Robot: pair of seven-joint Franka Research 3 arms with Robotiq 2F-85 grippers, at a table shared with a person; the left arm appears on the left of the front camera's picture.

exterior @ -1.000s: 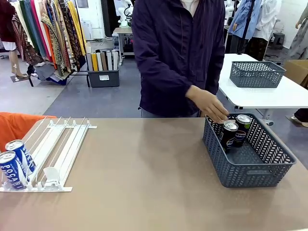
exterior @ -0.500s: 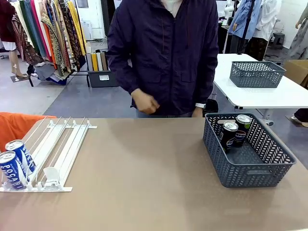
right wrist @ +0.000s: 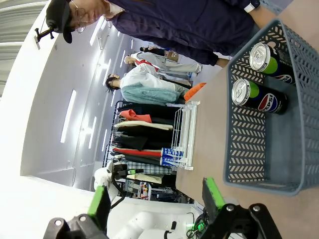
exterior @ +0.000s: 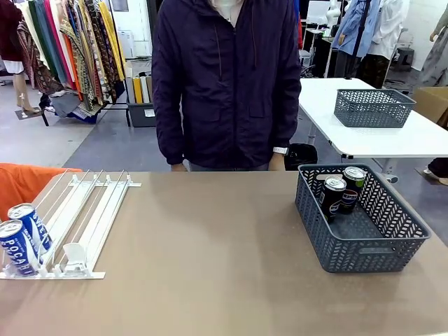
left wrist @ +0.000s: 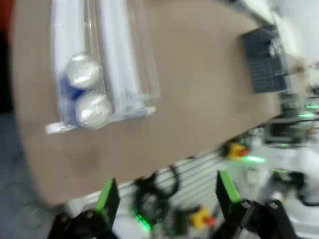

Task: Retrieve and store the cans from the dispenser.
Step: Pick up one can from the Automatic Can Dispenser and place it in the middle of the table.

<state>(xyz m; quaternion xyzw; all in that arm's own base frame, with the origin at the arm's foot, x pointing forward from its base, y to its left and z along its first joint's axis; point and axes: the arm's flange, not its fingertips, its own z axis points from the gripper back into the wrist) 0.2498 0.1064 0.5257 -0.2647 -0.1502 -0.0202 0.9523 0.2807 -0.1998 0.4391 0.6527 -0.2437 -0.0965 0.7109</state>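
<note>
Two blue-and-white Pocari cans (exterior: 31, 225) (exterior: 17, 246) stand at the near end of the white railed dispenser (exterior: 84, 217) on the table's left. A black Pepsi can (exterior: 332, 197) and a black-and-green can (exterior: 354, 182) stand in the grey basket (exterior: 364, 255) on the right. In the blurred left wrist view, my left gripper (left wrist: 167, 196) hangs open high above the table edge, with the two silver can tops (left wrist: 82, 70) (left wrist: 93, 110) far below. My right gripper (right wrist: 155, 199) is open too, back from the basket (right wrist: 244, 149) and its two cans (right wrist: 259, 97) (right wrist: 269, 59).
A person in a dark jacket (exterior: 227, 77) stands at the far side of the table with arms down. The brown tabletop (exterior: 210, 245) stretches between dispenser and basket. Behind, another table carries a second grey basket (exterior: 372, 106); clothes racks stand at the back left.
The person's hand drew back from the basket, and the person stepped left and now stands with arms lowered. The cans have not moved.
</note>
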